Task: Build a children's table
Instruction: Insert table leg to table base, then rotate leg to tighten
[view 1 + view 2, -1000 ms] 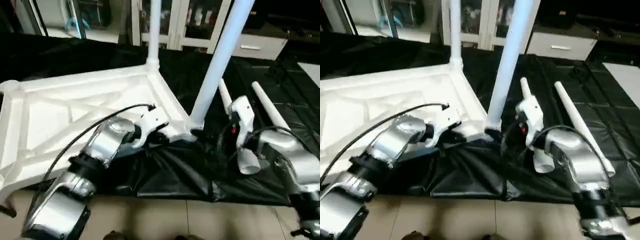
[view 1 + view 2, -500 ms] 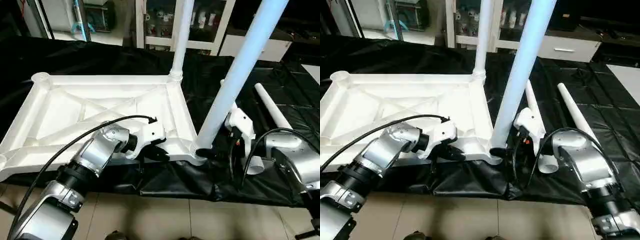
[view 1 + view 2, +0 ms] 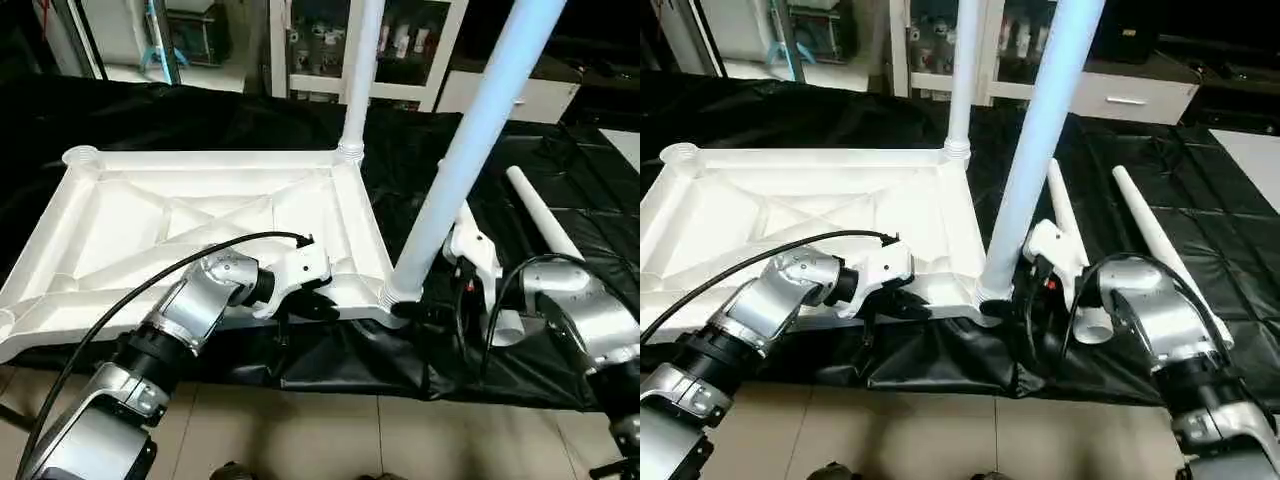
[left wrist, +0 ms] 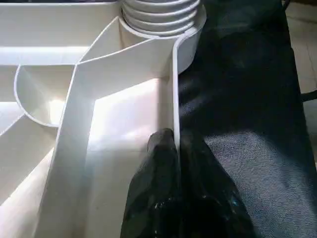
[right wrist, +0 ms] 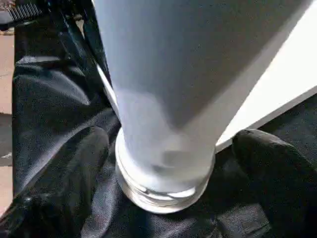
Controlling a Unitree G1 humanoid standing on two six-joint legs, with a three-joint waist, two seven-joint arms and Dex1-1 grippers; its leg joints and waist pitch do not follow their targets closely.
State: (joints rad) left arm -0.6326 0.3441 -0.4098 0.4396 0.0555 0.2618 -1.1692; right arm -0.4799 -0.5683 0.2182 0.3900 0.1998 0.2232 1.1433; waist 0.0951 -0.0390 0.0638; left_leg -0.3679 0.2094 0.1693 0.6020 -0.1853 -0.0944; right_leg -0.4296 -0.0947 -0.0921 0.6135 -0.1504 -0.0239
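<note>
tabletop [image 3: 200,215]: lies upside down on the black sheet [image 3: 400,365], ribs up, so its corner sockets face me; everything below is placed from it.
near-corner leg [image 3: 470,140]: stands in the tabletop's near right socket, leaning a little away from upright; i judge it is not yet screwed home.
far-corner leg [image 3: 358,70]: upright in the tabletop's far right socket, looks seated.
loose legs: one [image 3: 535,210] lies on the sheet well off the tabletop's right edge; another [image 3: 1060,205] lies between it and the tabletop, partly behind my right wrist.
empty sockets: the far left one [image 3: 82,157] has no leg.
left gripper [image 4: 173,144]: clenched on the tabletop's near rim wall, just beside the near right socket, one finger either side; i hold it so the top cannot turn.
right gripper [image 5: 163,163]: released, fingers [image 5: 270,163] spread wide either side of the near-corner leg's base, not gripping, placed to close and twist it.
</note>
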